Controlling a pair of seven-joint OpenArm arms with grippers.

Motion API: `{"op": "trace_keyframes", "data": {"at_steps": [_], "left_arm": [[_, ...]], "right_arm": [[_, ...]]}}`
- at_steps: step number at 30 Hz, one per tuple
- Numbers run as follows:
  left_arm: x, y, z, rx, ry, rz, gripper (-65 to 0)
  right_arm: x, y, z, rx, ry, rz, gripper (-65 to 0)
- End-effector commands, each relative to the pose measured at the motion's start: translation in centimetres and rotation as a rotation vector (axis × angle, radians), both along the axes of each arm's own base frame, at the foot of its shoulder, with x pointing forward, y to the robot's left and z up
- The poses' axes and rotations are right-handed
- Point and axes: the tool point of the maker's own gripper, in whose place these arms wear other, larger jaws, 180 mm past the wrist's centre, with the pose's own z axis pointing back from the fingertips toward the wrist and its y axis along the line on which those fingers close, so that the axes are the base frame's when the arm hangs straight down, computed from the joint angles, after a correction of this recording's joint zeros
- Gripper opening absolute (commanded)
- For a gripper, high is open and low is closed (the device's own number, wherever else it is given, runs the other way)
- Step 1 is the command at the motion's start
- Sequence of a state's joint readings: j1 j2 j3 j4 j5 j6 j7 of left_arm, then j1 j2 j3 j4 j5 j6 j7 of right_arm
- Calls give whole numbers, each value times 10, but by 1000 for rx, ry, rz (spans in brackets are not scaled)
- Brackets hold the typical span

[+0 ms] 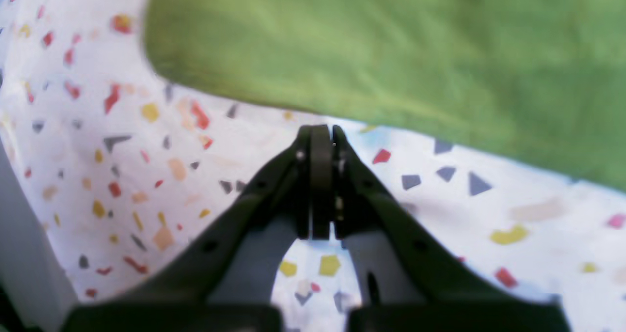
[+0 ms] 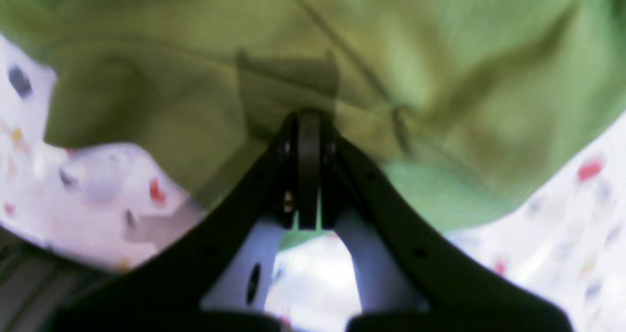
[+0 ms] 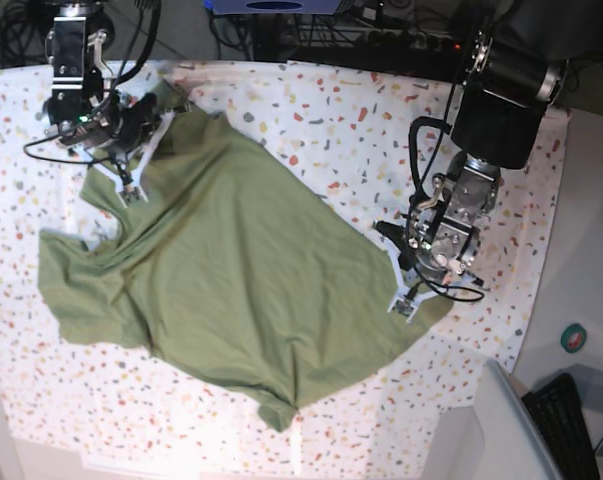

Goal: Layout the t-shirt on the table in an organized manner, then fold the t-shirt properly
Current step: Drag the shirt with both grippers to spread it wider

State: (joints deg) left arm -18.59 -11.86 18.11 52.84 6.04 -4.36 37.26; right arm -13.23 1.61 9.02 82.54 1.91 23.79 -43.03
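Left tool (image 1: 320, 131) closed just beside t-shirt (image 1: 391, 48) edge.

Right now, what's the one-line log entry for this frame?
t-shirt: spread, rumpled, on table | left pincer: shut, empty, beside shirt edge | right pincer: shut, over shirt

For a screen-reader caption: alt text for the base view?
An olive-green cotton t-shirt lies rumpled on a white, colour-flecked table. The shut left gripper and shut right gripper sit at opposite edges of it.
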Motion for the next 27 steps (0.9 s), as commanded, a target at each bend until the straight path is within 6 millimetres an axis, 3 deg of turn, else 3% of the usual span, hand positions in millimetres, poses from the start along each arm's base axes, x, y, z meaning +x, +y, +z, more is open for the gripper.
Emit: {"op": "trace_keyframes", "data": {"at_steps": [1, 2, 6, 13, 17, 21, 24, 27], "left_arm": [[10, 8, 7, 16, -29, 8, -650], [3, 9, 1, 19, -15, 8, -650], [-22, 25, -12, 44, 26, 12, -650], [-86, 25, -18, -51, 37, 156, -650], [-96, 9, -7, -110, 3, 197, -650], [-95, -10, 10, -155, -53, 186, -650], [-81, -15, 38, -173, -137, 167, -650], [-71, -2, 65, -158, -165, 208, -650]], "right_arm": [[-5, -19, -12, -57, 51, -6, -650], [-3, -21, -19, -52, 63, -11, -650], [22, -64, -34, -80, 90, -78, -650], [72, -117, -24, -135, 79, -121, -650], [101, -129, -10, -143, 45, -137, -650], [103, -141, -5, -161, 43, -147, -650], [98, -141, -7, -163, 49, -147, -650], [91, -141, 0, -186, 7, -124, -650]]}}
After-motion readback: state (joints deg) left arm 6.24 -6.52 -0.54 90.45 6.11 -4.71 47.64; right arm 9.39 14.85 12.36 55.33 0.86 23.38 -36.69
